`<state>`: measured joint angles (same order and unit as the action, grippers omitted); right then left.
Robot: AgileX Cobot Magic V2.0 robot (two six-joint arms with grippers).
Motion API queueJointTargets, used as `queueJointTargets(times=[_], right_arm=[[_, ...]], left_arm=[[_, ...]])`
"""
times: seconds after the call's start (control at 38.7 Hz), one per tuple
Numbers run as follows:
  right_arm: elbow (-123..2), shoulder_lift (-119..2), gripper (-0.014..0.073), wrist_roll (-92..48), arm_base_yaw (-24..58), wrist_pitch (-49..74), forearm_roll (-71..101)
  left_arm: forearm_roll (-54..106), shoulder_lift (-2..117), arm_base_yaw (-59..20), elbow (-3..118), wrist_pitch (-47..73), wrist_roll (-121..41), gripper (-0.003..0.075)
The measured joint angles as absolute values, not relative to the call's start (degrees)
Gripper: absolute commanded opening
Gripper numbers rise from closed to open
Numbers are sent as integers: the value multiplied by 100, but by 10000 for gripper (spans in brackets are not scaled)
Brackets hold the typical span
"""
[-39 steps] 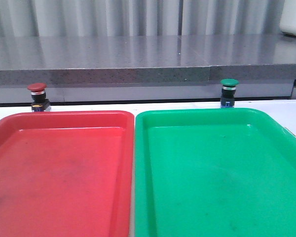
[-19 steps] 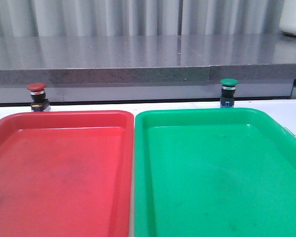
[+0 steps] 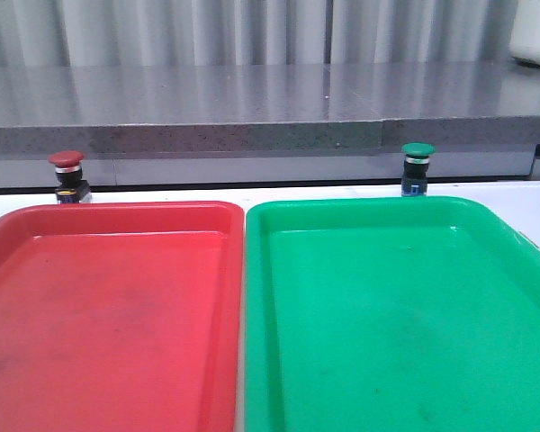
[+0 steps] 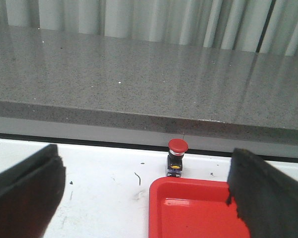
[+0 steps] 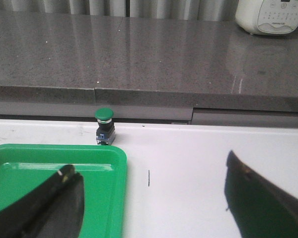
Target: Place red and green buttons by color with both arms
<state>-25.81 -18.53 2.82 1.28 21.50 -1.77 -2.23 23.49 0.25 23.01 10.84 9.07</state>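
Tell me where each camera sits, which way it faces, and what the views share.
Front: looks forward over red tray and green tray; no robot parts show.
Left wrist: faces red button; left gripper open.
Right wrist: faces green button; right gripper open.
Shared: front view also shows both buttons behind the trays.

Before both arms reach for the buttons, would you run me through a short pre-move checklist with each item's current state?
1. Red button upright on the table behind the red tray: ok.
2. Green button upright behind the green tray: ok.
3. Left gripper open, holding nothing: ok.
4. Right gripper open, holding nothing: ok.
5. Both trays hold no objects: ok.
6. Each gripper lined up on its button: cannot tell.
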Motion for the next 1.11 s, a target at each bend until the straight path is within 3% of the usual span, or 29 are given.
queueJointTargets(times=[0.16,0.36,0.52,0.83,1.11], right_arm=[[-2581,-1853,601,282,128,2150,-177],[-2581,-1853,601,286,128,2150,-177],[-2581,-1853,601,286,128,2150,-177],[-2581,-1853,601,286,128,2150,-177],[-2581,-1853,601,286,128,2150,-177]], left_arm=[[-215,2794,25,2355,958,907,566],[-215,4400,-240,3134,971,907,566],[-215,5945,-444,4158,1266,907,566],[-323,9014,-695,6847,2961,777,566],[-366,11145,-784,8952,3797,649,566]])
